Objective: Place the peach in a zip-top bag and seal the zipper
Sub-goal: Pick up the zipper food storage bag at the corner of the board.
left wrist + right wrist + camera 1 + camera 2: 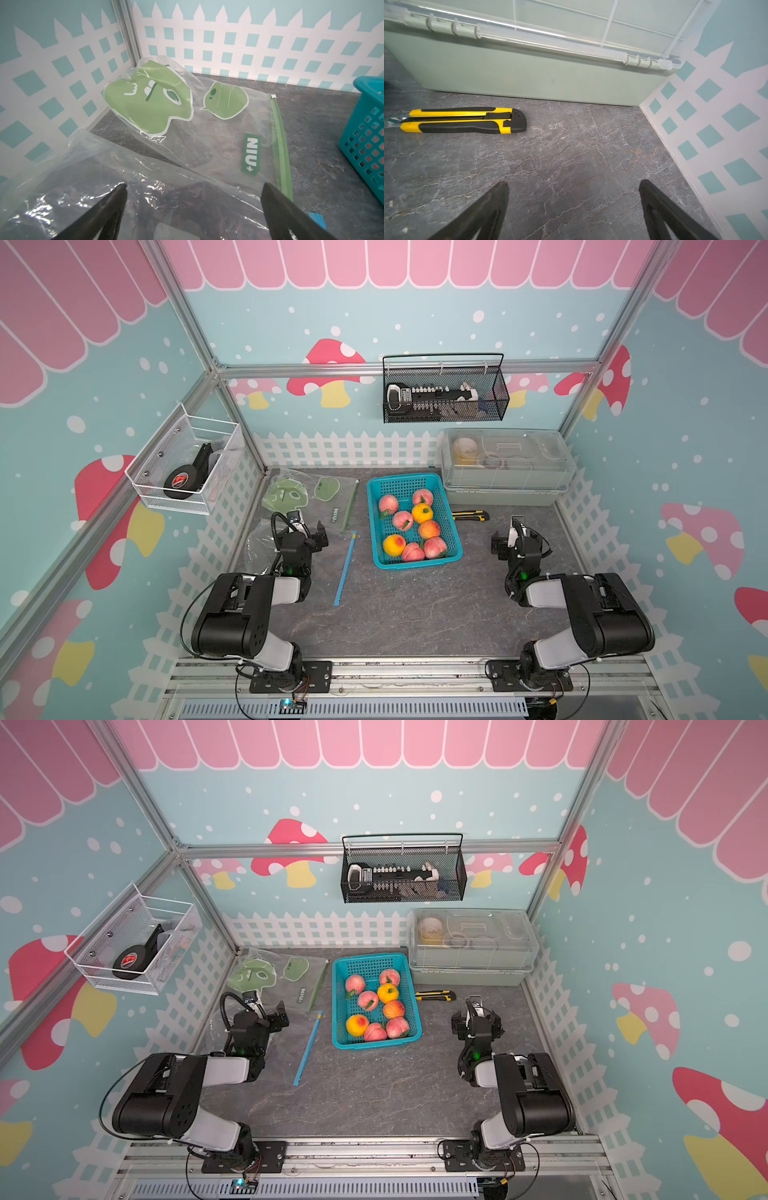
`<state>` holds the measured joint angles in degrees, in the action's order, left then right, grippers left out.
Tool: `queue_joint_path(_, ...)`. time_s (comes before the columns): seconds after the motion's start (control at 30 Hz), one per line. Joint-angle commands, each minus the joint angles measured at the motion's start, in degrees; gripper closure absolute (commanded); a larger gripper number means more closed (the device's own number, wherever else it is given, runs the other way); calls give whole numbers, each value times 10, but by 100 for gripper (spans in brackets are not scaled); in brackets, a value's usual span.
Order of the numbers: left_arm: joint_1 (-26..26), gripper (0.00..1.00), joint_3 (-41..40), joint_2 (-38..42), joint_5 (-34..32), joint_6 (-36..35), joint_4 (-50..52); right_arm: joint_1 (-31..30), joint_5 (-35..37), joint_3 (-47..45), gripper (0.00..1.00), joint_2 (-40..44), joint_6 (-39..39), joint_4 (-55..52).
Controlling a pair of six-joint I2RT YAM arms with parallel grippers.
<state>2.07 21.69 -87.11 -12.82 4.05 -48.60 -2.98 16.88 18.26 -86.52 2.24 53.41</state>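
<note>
The left gripper, jaws spread and empty, hangs over a crumpled clear zip-top bag with blue zipper, beside a clear zip-top bag printed with green faces. The right gripper, jaws equally spread, hangs over the grey marble-pattern tabletop near a yellow-and-black utility knife. The pink peaches lie in a teal perforated plastic basket between the arms.

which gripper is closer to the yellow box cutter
Right. The right gripper hangs near the box cutter, open; the left gripper is across the basket, over a clear bag.
</note>
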Motion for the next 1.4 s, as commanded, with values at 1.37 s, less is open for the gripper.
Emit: queue_joint_path(1.37, 130, 3, 417, -35, -176, 18, 637, 3, 110, 78, 1, 165, 101, -303)
